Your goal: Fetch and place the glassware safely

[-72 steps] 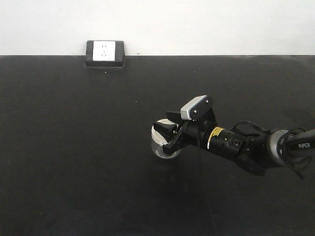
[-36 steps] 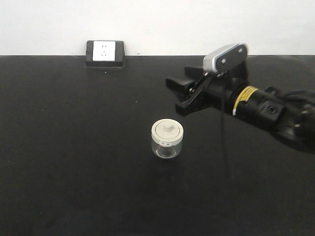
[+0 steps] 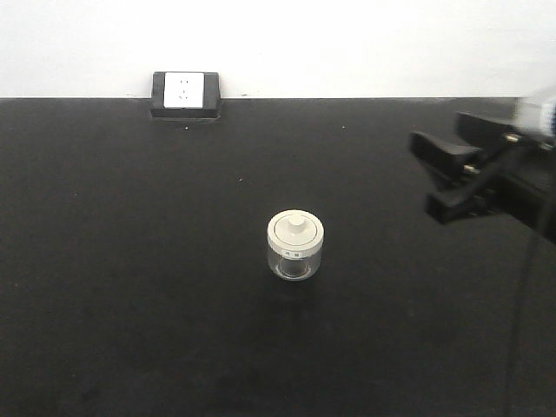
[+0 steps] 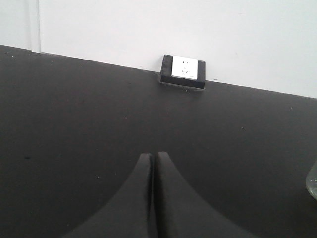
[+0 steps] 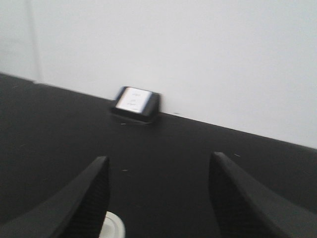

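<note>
**Lidded glass jar stands alone on the bench, right tool apart at the edge**

At the far left rear of the black bench (image 3: pixel 130 261), against the white wall (image 3: pixel 347 43), sits a black-framed socket block (image 3: pixel 184 94) with a white face. The left wrist view shows the same block straight ahead, and below it the left tool (image 4: pixel 151 163) with its two dark fingers pressed together, no gap between the tips and nothing held. At the right edge of that view a sliver of clear glass shows.

Near the middle of the bench stands the glass jar (image 3: pixel 295 247), upright, squat and clear, topped by a round off-white lid (image 3: pixel 295 231) with a small central knob and a small label just below the lid's rim. Nothing touches it; bare bench surface lies all around it.

To the right, well apart from the jar and raised above the bench, the right tool (image 3: pixel 443 178) reaches in from the frame's right edge, its two black fingers spread wide and empty. The arm behind it is blurred and partly cut off. From the right wrist view the fingers (image 5: pixel 94 193) frame open bench, and the lid's pale rim peeks in at the bottom edge beside the left-hand finger.
</note>
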Robot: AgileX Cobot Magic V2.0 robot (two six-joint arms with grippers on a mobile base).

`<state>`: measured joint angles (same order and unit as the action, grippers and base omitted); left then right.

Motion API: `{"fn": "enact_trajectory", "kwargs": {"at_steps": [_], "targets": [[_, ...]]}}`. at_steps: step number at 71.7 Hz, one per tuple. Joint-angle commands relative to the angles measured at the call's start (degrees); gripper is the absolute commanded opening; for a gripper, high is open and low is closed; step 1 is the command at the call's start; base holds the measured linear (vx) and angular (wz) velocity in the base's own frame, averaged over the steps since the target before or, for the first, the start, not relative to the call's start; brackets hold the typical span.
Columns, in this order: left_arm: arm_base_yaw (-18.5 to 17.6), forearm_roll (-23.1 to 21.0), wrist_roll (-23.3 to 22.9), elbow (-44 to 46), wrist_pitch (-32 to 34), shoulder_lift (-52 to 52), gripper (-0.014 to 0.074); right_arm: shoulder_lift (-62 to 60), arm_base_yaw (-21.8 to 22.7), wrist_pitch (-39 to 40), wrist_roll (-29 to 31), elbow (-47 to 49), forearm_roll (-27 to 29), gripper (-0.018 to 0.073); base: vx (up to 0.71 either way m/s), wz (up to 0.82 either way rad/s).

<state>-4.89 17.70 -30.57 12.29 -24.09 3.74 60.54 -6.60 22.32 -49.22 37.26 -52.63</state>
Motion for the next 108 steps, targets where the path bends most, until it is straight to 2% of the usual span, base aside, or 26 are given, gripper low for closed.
{"fn": "enact_trajectory", "kwargs": {"at_steps": [1, 9, 16, 32, 44, 53, 68, 83, 92, 102, 108], "targets": [[0.0, 0.2, -0.4, 1.5, 3.7, 0.6, -0.0007, -6.0, 4.6, 2.4, -3.5, -2.3, -0.1, 0.0425, 0.0, 0.0], [0.0, 0.2, -0.4, 1.5, 3.7, 0.6, -0.0007, -10.0, 7.0, 2.0, -5.6, -4.8, -0.3, 0.0425, 0.0, 0.0], [0.0, 0.2, -0.4, 1.5, 3.7, 0.6, -0.0007, -12.5, 6.9, 0.0, -7.5, -6.0, -1.4, 0.0425, 0.0, 0.0], [0.0, 0.2, -0.4, 1.5, 3.7, 0.6, -0.0007, -20.1, 6.9, -6.6, -15.9, -8.5, -10.3, 0.0425, 0.0, 0.0], [0.0, 0.2, -0.4, 1.5, 3.7, 0.6, -0.0007, -28.3, 6.9, -12.8, -19.5, -10.7, -12.5, 0.0425, 0.0, 0.0], [0.0, 0.2, -0.4, 1.5, 3.7, 0.6, -0.0007, -34.8, 6.9, -12.7, -19.7, -13.7, -12.4, 0.0425, 0.0, 0.0], [0.0, 0.2, -0.4, 1.5, 3.7, 0.6, -0.0007, -44.0, 6.9, -11.8, -24.9, -21.4, -13.0, 0.0425, 0.0, 0.0], [0.0, 0.2, -0.4, 1.5, 3.7, 0.6, -0.0007, -48.1, 6.9, -12.0, -28.5, -25.1, -16.0, 0.0425, 0.0, 0.0], [0.0, 0.2, -0.4, 1.5, 3.7, 0.6, -0.0007, -48.1, 6.9, -13.4, -28.3, -25.1, -21.5, 0.0421, 0.0, 0.0], [0.0, 0.2, -0.4, 1.5, 3.7, 0.6, -0.0007, -48.1, 6.9, -15.9, -30.0, -25.1, -24.6, 0.0375, 0.0, 0.0], [0.0, 0.2, -0.4, 1.5, 3.7, 0.6, -0.0007, -48.1, 6.9, -16.1, -30.0, -25.1, -24.6, 0.0274, 0.0, 0.0]]}}
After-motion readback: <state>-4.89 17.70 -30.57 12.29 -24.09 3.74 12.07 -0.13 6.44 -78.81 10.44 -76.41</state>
